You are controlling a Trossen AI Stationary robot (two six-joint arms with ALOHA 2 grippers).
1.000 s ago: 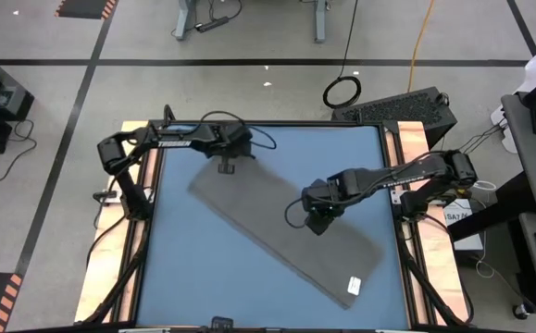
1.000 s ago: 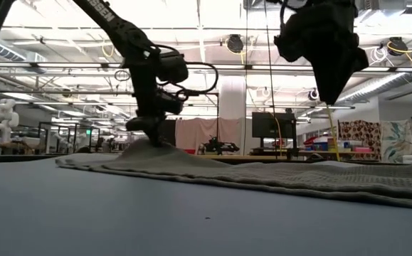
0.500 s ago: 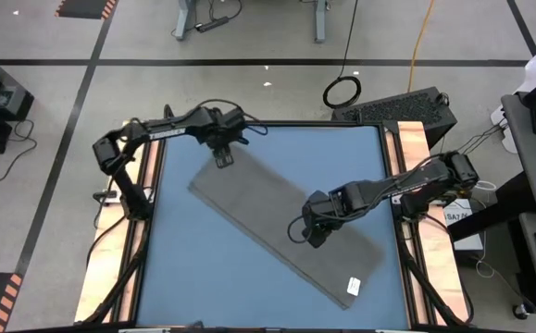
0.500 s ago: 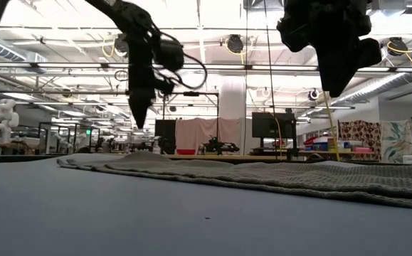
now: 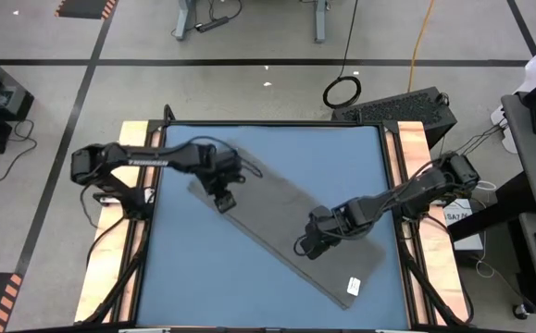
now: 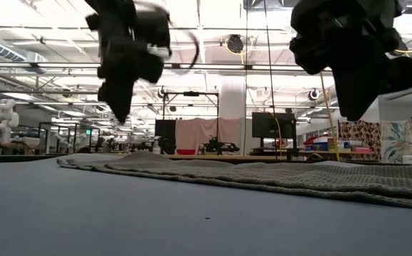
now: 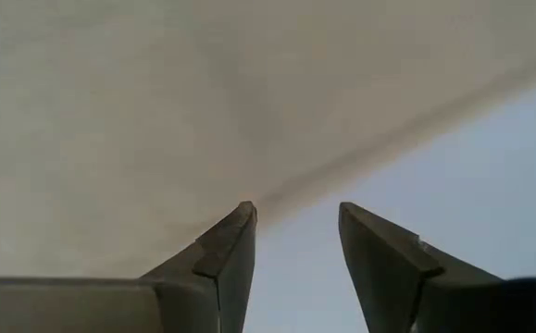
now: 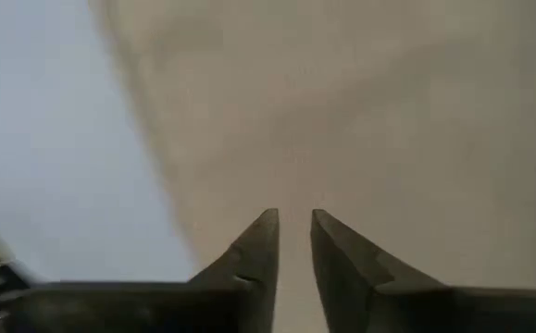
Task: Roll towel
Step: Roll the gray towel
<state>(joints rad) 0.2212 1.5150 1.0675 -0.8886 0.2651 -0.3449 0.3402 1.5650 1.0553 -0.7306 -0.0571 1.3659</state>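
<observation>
Grey towel (image 5: 281, 233), far end partly hidden.

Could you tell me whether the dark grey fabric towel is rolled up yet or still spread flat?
Spread flat: the dark grey fabric towel lies as one long diagonal strip on the blue tabletop, with no roll at either end.

towel (image 5: 286, 228): 1 | table (image 5: 203, 287): 1 | left pincer (image 5: 223, 201), right pincer (image 5: 308, 248): 2

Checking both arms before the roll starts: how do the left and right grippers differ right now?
The left gripper hangs over the towel's far-left end; the right gripper hangs over its middle, in from the near edge. The left gripper's fingers stand clearly apart, while the right gripper's leave only a narrow gap. Both hang clear above the towel, holding nothing.
</observation>
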